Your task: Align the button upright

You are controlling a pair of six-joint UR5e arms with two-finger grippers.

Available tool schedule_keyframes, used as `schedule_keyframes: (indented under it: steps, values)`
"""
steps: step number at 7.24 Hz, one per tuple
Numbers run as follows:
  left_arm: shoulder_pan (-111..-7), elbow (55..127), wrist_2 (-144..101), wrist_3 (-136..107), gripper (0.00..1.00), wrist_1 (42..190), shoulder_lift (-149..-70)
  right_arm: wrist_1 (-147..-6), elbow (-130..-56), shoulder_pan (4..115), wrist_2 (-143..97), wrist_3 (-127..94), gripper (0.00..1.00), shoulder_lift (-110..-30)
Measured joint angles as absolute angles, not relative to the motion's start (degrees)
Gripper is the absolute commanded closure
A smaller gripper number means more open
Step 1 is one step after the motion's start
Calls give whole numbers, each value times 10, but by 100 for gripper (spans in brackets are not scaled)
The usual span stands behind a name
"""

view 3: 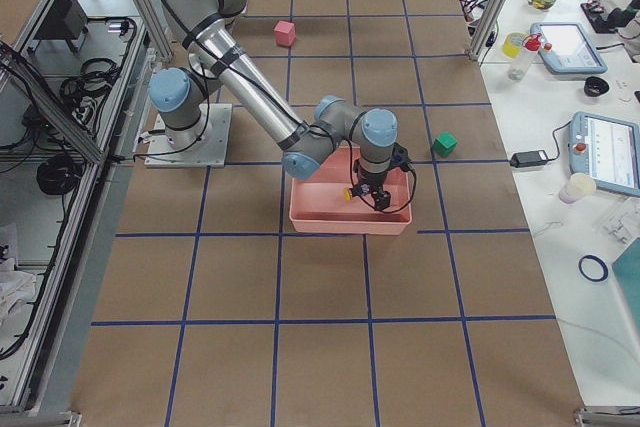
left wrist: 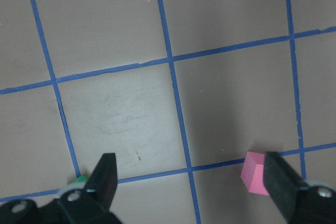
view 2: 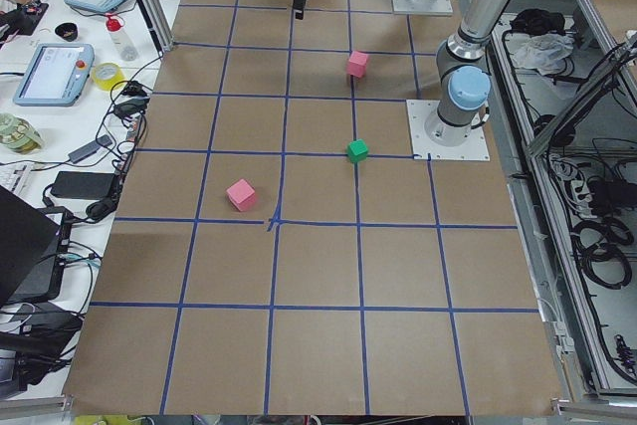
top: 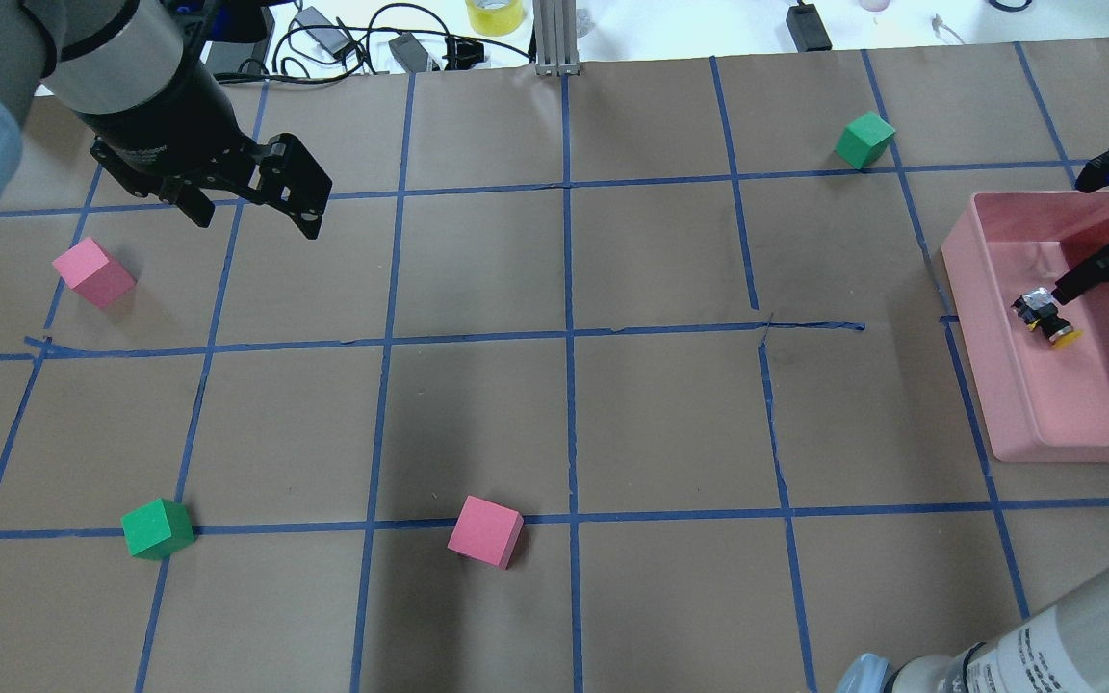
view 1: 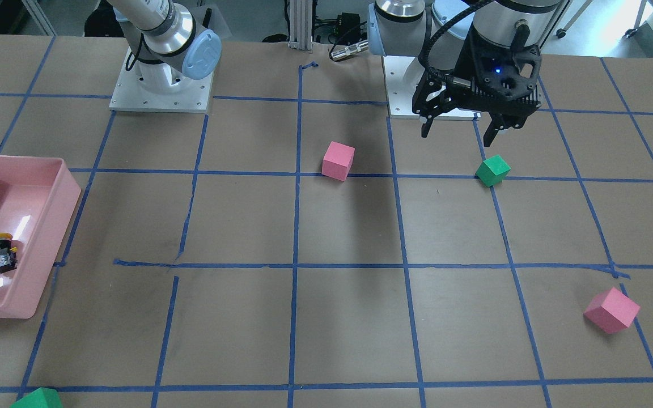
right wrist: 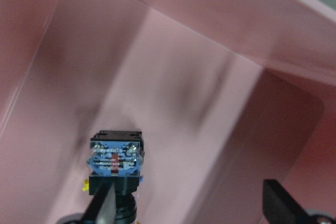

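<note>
The button lay on its side inside the pink tray, at the right end of the table in the overhead view. It was near the tray's left wall. Its metallic base pointed far and left, its yellow cap near and right.

The right gripper reached down into the tray with its jaws spread wide and nothing clamped between them. In the right wrist view, one finger stood right at the button's black body. Whether it touched could not be told. The other finger was well apart, over bare tray floor. The base block faced that camera, showing blue and metal contacts.

The left gripper hung above the table at the far left, jaws wide open and empty. Through its wrist camera only brown paper, blue tape lines and the corners of two cubes showed.

Four cubes sat on the table outside the tray:
- A pink cube sat at the left, just near of the left gripper.
- A green cube sat near left.
- A second pink cube sat near the middle.
- A second green cube sat far right, just beyond the tray's far-left corner.
</note>
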State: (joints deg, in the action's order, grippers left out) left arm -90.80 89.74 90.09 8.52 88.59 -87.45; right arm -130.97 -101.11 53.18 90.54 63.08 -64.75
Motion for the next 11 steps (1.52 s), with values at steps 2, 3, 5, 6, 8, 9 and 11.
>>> schedule_keyframes:
  steps: [2, 3, 5, 6, 8, 9, 11]
  values:
    - [-908, 897, 901, 85, 0, 886, -875, -1312, -1010, 532, 905, 632, 0, -647]
    - [-908, 897, 901, 85, 0, 886, -875, -1313, -1012, 532, 905, 623, 0, -648]
    - [-908, 897, 901, 85, 0, 886, -875, -1311, -1014, 540, 903, 549, 0, -648]
    - [-908, 897, 901, 85, 0, 886, -875, -1310, -1015, 548, 900, 509, 0, -647]
    - [-908, 897, 901, 85, 0, 886, -875, -1307, -1015, 560, 898, 474, 0, -647]
    - [-908, 897, 901, 85, 0, 886, -875, -1307, -1015, 563, 897, 471, 0, -647]
    - [-908, 897, 901, 85, 0, 886, -875, -1306, -1015, 564, 897, 471, 0, -646]
